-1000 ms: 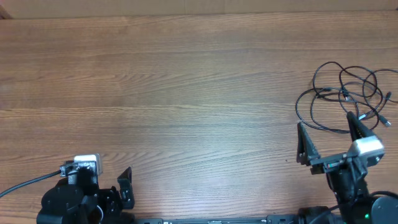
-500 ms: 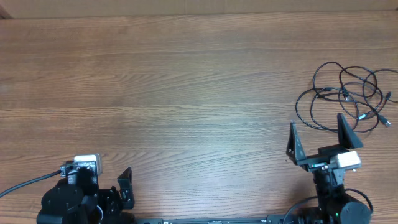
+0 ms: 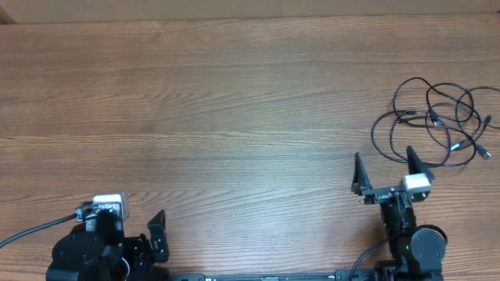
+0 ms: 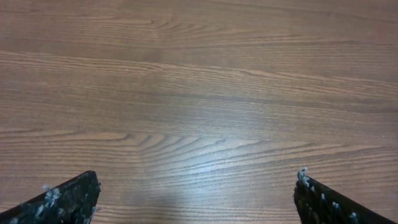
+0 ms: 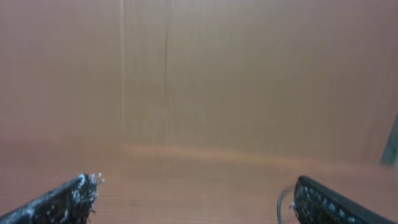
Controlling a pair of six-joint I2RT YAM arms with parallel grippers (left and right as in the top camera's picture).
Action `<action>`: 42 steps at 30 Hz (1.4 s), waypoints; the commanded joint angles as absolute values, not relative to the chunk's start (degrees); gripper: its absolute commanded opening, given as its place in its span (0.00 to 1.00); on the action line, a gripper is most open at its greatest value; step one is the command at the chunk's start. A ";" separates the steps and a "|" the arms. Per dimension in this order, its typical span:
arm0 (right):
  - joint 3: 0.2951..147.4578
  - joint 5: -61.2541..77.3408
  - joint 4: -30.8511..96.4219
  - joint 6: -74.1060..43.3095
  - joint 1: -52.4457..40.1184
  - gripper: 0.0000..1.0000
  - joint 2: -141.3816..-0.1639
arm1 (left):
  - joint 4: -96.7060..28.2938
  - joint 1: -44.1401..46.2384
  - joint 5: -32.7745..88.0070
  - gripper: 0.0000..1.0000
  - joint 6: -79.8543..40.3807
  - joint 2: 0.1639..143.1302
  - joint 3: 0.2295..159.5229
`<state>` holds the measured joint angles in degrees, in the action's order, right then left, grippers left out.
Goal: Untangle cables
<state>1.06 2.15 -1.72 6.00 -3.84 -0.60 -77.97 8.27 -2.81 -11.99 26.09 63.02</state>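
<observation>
The cables (image 3: 431,117) lie in a loose black tangle of loops near the table's right edge, with small plugs sticking out on the right side. My right gripper (image 3: 383,154) hovers just in front of and left of the tangle, open, with nothing between its fingers. In the blurred right wrist view the right gripper (image 5: 196,182) is spread wide, and a thin dark arc of cable (image 5: 282,202) shows beside its right finger. My left gripper (image 3: 133,226) rests at the near left edge. In the left wrist view the left gripper (image 4: 196,185) is open over bare wood.
The wooden table (image 3: 234,117) stretches across the view. A thick black wire (image 3: 31,230) runs off the left arm toward the left edge. The arm bases sit along the near edge.
My right gripper has drawn back from the tangle, moving left and toward the near edge while staying open. The cables and the left arm have not moved.
</observation>
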 commanded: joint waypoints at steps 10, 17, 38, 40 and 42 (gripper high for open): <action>0.47 3.22 4.58 4.32 -4.54 1.00 -0.16 | -77.73 8.29 -3.38 0.99 -11.79 25.80 62.98; 0.47 3.22 4.58 4.32 -4.54 1.00 -0.16 | -77.73 8.29 -3.38 1.00 -11.81 25.80 62.98; 0.47 3.22 4.58 4.32 -4.54 1.00 -0.16 | -77.73 8.29 -3.38 0.99 -11.79 25.80 62.98; 0.47 3.22 4.58 4.32 -4.54 1.00 -0.16 | -77.71 8.27 -3.40 0.99 -11.79 25.71 62.98; 0.47 3.22 4.58 4.32 -4.54 1.00 -0.16 | -77.58 8.21 -3.62 0.99 -11.68 25.71 62.98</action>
<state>1.06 2.79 4.80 4.69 -4.19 -0.73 -78.00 8.27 -2.81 -11.97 26.09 63.02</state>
